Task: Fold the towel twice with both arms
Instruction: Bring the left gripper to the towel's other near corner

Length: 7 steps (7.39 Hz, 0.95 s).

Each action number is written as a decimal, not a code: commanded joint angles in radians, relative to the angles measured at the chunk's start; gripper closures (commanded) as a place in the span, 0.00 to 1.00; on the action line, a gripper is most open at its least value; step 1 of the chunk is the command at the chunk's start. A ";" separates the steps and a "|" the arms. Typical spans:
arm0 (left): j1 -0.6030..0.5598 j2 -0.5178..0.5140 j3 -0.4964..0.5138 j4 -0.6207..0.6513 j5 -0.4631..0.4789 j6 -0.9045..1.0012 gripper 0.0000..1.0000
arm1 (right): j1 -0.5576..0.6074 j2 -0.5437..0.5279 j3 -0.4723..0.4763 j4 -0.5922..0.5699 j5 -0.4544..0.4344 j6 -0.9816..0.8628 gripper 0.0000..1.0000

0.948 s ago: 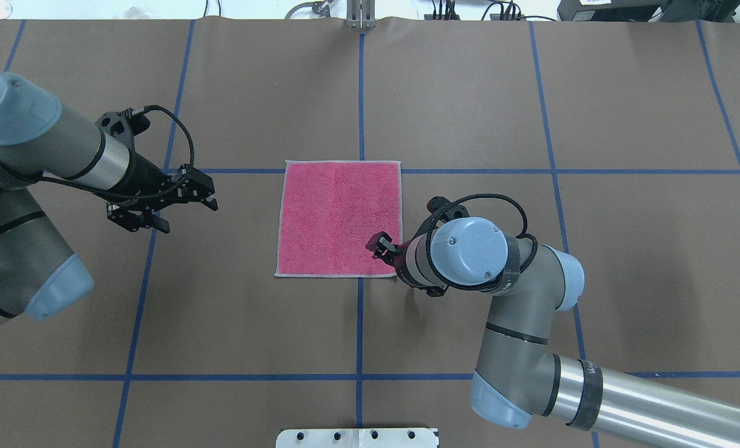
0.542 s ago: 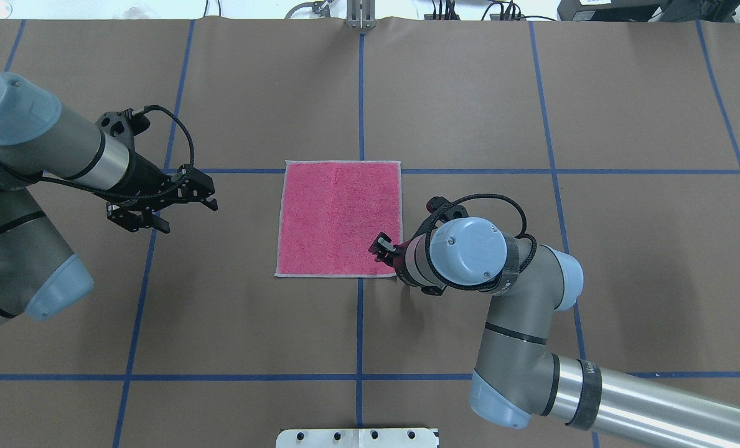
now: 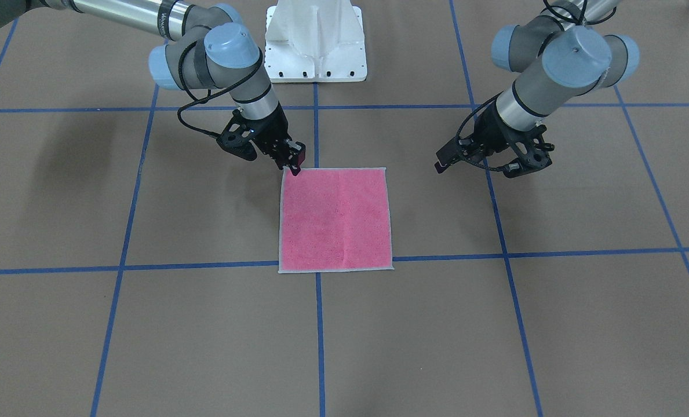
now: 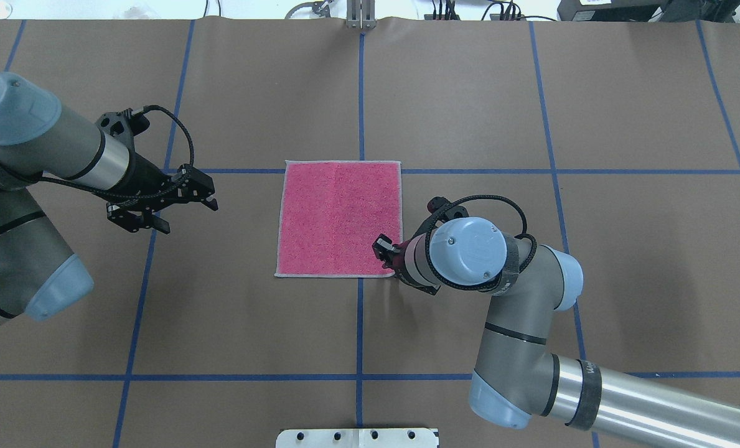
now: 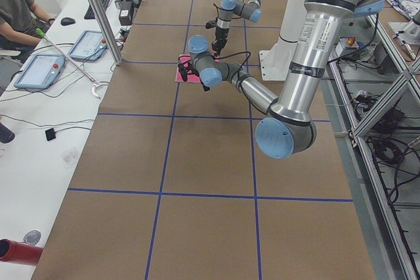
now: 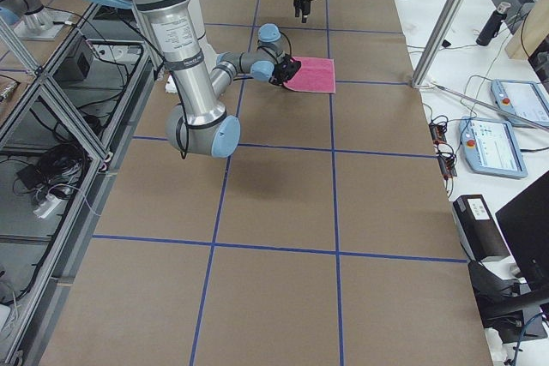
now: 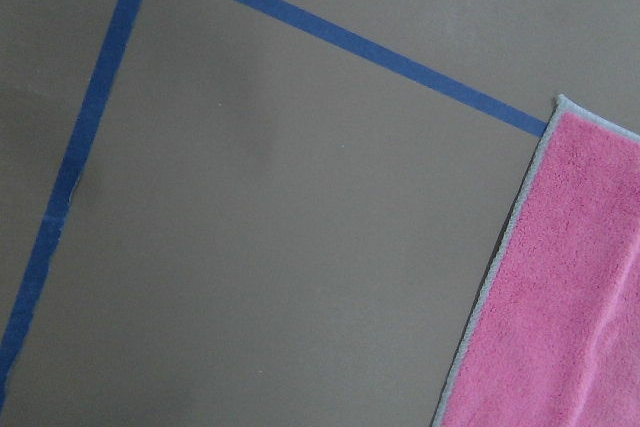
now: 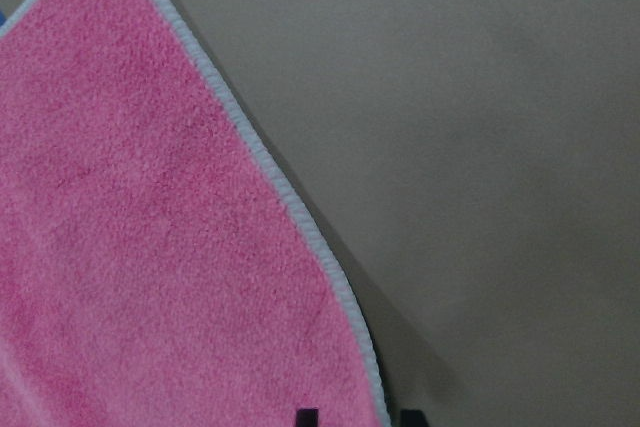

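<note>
Towel (image 4: 338,218) flat, pink face up, at centre of table (image 4: 251,311). Right gripper (image 4: 382,250) low at its corner, jaws slightly parted astride the hem; left gripper (image 4: 188,216) wide open, empty, well apart.

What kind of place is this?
Likely a robotics lab: a left arm and right arm work at a table with a blue tape grid, and tablets lie on a side bench.

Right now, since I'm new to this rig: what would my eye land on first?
The pink towel lying flat in the table's middle, its far edge along a blue tape line. The right pincer sits at its robot-side right corner; the left pincer hangs apart, off its left side.
</note>
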 commanded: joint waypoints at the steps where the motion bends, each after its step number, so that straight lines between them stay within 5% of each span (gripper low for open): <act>1: 0.002 -0.001 0.001 0.000 0.000 -0.010 0.00 | 0.002 -0.003 0.005 -0.002 0.000 0.003 1.00; 7: 0.109 -0.096 0.008 0.000 0.141 -0.248 0.00 | 0.009 -0.090 0.135 -0.014 0.012 0.012 1.00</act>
